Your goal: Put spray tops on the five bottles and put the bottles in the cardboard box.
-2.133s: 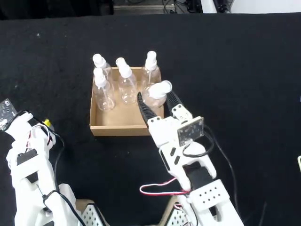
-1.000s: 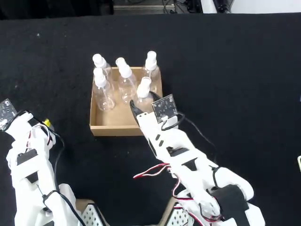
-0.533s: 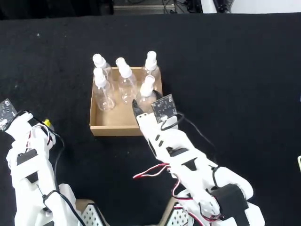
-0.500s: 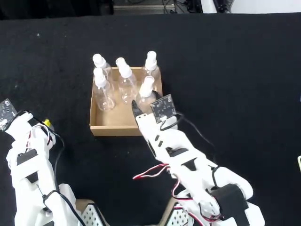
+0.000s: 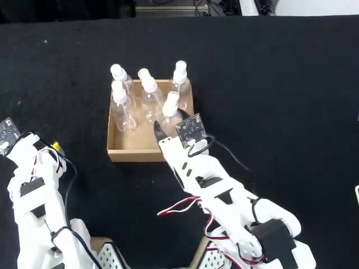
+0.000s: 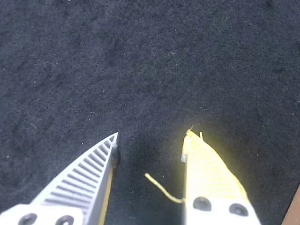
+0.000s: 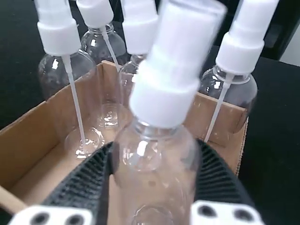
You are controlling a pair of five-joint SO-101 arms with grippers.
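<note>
Black cloth table (image 5: 280,84), with cardboard box (image 5: 134,150) far of centre. Inside at its right, fifth bottle (image 5: 170,109) with spray top, being released by right gripper (image 5: 171,124), just beside four standing bottles (image 5: 123,109). Base hidden under wrist, contact with box floor unclear. At near left, left gripper (image 6: 150,143) half open over bare cloth.

Bare floor near-left in the cardboard box (image 5: 134,154); upright bottles (image 5: 124,112) crowded along its far and right sides.
</note>
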